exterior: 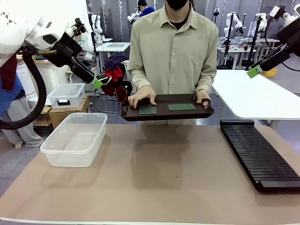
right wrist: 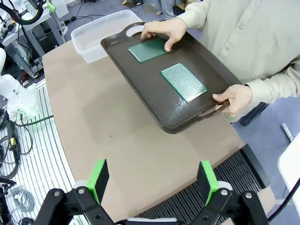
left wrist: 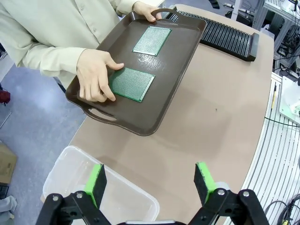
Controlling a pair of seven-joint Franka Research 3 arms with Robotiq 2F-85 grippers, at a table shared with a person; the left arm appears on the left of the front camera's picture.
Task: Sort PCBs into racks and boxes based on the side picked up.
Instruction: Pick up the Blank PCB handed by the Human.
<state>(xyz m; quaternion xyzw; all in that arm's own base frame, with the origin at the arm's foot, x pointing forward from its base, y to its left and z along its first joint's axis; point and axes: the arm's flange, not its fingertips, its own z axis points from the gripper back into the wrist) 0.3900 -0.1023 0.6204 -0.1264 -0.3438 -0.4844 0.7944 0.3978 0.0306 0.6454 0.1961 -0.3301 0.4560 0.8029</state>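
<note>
Two green PCBs (exterior: 147, 109) (exterior: 181, 107) lie flat on a dark brown tray (exterior: 164, 116) that a person holds over the table's far edge. One of the person's hands (left wrist: 96, 75) rests its fingers on the nearer PCB (left wrist: 132, 84); the other PCB (left wrist: 152, 41) lies free. The clear tub (exterior: 70, 157) stands at the left and holds nothing. The long black slotted rack (exterior: 260, 154) lies at the right. My left gripper (exterior: 98, 83) hangs open, high above the tub. My right gripper (exterior: 254, 71) hangs open, high above the rack. Both are well short of the tray.
A smaller lidded clear bin (exterior: 66, 95) sits on cardboard boxes (exterior: 61, 115) beyond the table's left corner. A white table (exterior: 253, 93) stands behind the rack. The brown tabletop (exterior: 164, 178) is bare between tub and rack.
</note>
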